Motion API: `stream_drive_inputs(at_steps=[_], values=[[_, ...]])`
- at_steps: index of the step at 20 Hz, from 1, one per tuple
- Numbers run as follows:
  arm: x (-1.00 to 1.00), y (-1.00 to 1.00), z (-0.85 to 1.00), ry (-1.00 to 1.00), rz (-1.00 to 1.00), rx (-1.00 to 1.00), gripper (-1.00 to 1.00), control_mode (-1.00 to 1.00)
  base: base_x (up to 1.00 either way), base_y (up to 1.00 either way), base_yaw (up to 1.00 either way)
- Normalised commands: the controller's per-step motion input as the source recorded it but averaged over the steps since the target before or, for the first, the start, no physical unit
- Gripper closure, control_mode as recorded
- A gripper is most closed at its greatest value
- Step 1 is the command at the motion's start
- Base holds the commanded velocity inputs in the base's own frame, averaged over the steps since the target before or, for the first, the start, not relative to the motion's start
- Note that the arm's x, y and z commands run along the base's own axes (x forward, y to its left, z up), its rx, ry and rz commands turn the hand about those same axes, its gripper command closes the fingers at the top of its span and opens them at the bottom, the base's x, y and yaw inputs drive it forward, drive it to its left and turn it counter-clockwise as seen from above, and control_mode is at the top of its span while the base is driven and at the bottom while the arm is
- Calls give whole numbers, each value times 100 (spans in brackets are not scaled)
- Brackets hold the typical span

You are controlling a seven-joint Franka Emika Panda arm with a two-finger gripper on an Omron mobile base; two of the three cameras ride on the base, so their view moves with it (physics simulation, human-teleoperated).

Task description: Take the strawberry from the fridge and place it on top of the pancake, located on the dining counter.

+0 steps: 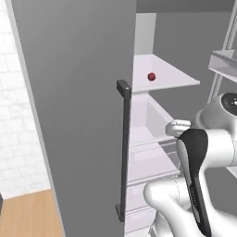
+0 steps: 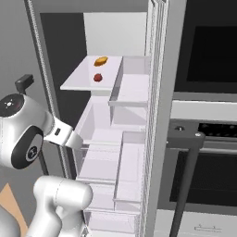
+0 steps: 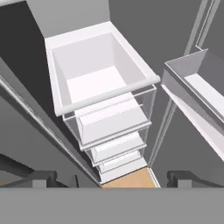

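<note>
You have the fridge [image 1: 74, 115] open in front of you, its grey left door edge and long dark handle [image 1: 123, 152] near the arm. The strawberry [image 1: 151, 76] lies on the white upper shelf [image 1: 173, 76], out in the open, in no container. From the right base view you can see the strawberry [image 2: 97, 77] with a small orange item [image 2: 100, 60] just behind it on the same shelf, the two apart. Below the shelf sits a white drawer [image 3: 94, 72], and you can see down into it: nothing lies inside. More drawers [image 3: 116, 146] stack beneath it. Your hand [image 3: 111, 178] looks down over these drawers with its fingers spread fully wide, holding nothing, well below the strawberry's shelf.
</note>
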Motion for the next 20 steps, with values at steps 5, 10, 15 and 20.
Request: stream_drive_inputs(at_steps=[5,10,15,20], values=[[0,0,0,0,0,0,-100,100,37,-17,0],[0,0,0,0,0,0,-100,100,18,-31,0],[0,0,0,0,0,0,-100,100,20,-24,0],[0,0,0,0,0,0,-100,100,19,-28,0]])
